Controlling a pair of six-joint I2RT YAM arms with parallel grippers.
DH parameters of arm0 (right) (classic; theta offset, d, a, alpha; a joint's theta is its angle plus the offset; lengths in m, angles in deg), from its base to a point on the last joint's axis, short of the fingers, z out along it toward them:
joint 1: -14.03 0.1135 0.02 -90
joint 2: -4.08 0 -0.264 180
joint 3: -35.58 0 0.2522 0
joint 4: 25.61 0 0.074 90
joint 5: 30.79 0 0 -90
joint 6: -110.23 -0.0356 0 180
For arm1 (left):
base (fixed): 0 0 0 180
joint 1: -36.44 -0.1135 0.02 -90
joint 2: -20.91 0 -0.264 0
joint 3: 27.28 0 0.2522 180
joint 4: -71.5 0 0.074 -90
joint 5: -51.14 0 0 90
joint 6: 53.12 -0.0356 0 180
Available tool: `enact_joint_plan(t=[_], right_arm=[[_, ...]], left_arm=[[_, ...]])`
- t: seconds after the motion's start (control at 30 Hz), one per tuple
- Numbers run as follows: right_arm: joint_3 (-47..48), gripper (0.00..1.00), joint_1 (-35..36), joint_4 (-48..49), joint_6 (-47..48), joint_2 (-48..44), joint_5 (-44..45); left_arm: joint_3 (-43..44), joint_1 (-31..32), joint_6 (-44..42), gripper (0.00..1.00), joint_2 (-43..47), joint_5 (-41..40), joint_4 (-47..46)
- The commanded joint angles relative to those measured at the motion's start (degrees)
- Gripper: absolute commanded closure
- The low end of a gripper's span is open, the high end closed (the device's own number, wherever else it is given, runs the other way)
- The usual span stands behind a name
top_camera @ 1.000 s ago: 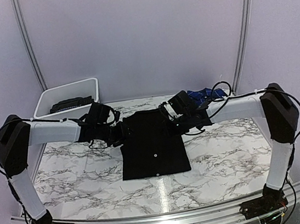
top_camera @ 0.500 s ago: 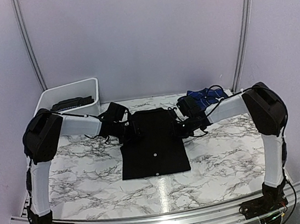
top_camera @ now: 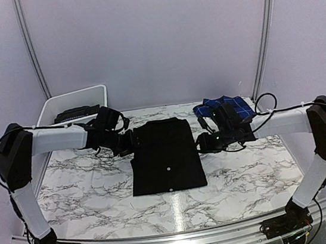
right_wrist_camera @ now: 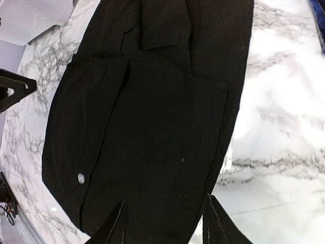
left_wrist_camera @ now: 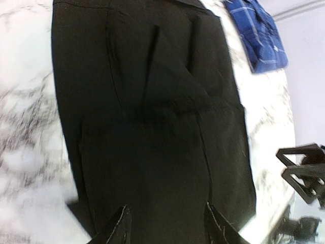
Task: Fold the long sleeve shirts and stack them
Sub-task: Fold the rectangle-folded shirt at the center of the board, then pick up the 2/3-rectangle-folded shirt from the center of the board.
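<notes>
Black shirt (top_camera: 166, 157): folded flat, centre of the marble surface (top_camera: 88, 192).
Blue plaid shirt (top_camera: 227, 106): folded near its 2 o'clock.
Left hand (top_camera: 125, 144): fingers apart, empty, at its 10 o'clock edge.
Right hand (top_camera: 205, 142): fingers apart, empty, at its 3 o'clock edge.
Handling: likely soft, light and floppy; pinch the edges through all layers.

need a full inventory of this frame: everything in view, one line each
black shirt: 1, plain black, folded flat at the table's centre
plaid shirt: 1, dark blue with thin white lines, folded at the far right of the table
bin: 1, white, far left
dark item: 1, black, inside the bin; cannot tell what it is
table: 1, white marble with grey veins
left arm: 1, white and black, reaching in from the left
right arm: 1, white and black, reaching in from the right
left gripper: 1, black, open, by the black shirt's left edge
right gripper: 1, black, open, by its right edge
</notes>
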Motion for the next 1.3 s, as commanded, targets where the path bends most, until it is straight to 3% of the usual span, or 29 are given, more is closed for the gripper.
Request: enact_joint_plan(t=[0.0, 0.2, 0.43, 1.0, 1.27], right_arm=[[-7.2, 0.58, 3.0, -1.9, -0.5, -5.2, -2.8], [-14.7, 0.58, 6.8, -1.5, -4.1, -10.4, -3.1], [-18.5, 0.63, 8.6, -0.1, -6.7, -11.2, -3.4], [-21.4, 0.71, 9.2, 4.9, -9.7, -8.7, -3.6], [-22.3, 0.76, 9.3, 7.2, -10.5, -7.8, -3.8]], left_arm=[[-9.8, 1.8, -1.7, 0.48, 10.3, 0.6, 2.5], [-23.6, 5.5, -0.4, 0.46, 19.4, -0.4, 2.9], [-30.5, 8.5, 1.4, 0.46, 22.3, -1.6, 2.6], [-29.7, 11.4, 1.9, 0.50, 17.0, -1.6, 1.4], [-29.0, 12.4, 3.5, 0.61, 14.5, -1.9, 1.0]])
